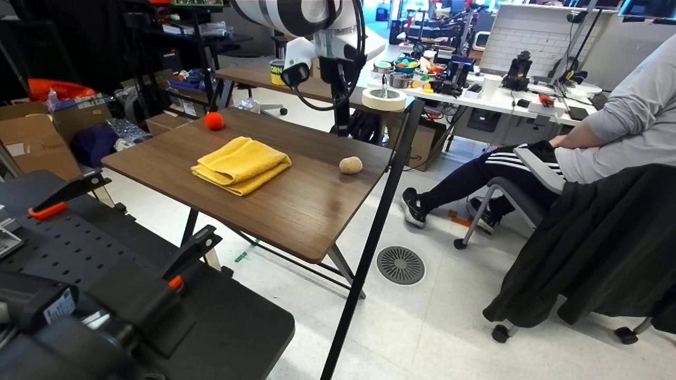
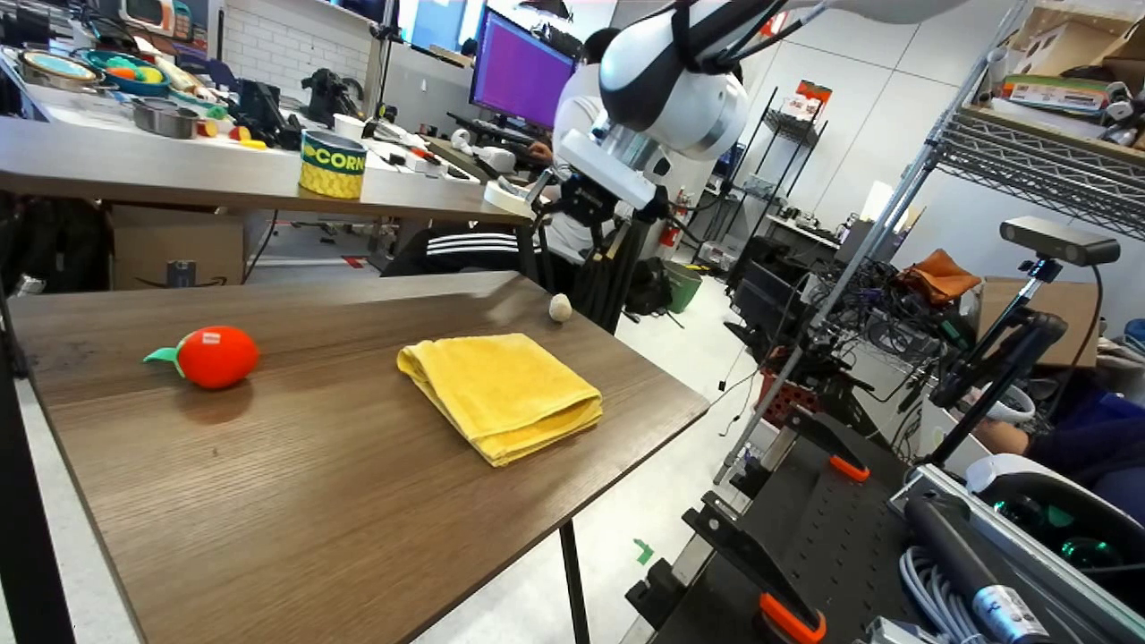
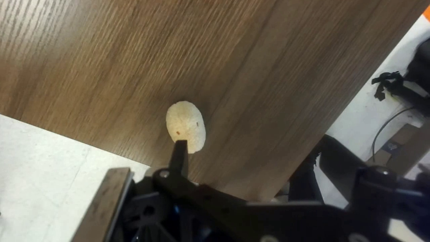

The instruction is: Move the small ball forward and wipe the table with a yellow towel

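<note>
Three things rest on the brown bench, apart from one another: the small ball, the yellow towel and a red roundish object. In both exterior views we see all three, the towel folded and left of centre. In an exterior view the small ball lies close to the middle of the frame, near the bench's right-hand edge; above it in that frame, at upper centre, we find the gripper, with bare bench showing between the two. The gripper is open; in the wrist view a black finger overlaps the ball's lower end, and the remainder merges into a dark mass along the bottom. This close view alone gives us two small dark spots on the ball, left of centre. Only in an exterior view, at left, do we make out the red object's green leaf-like piece; at upper left there we read CORN on a can. An exterior view adds a round floor grate, below and right of centre.
</note>
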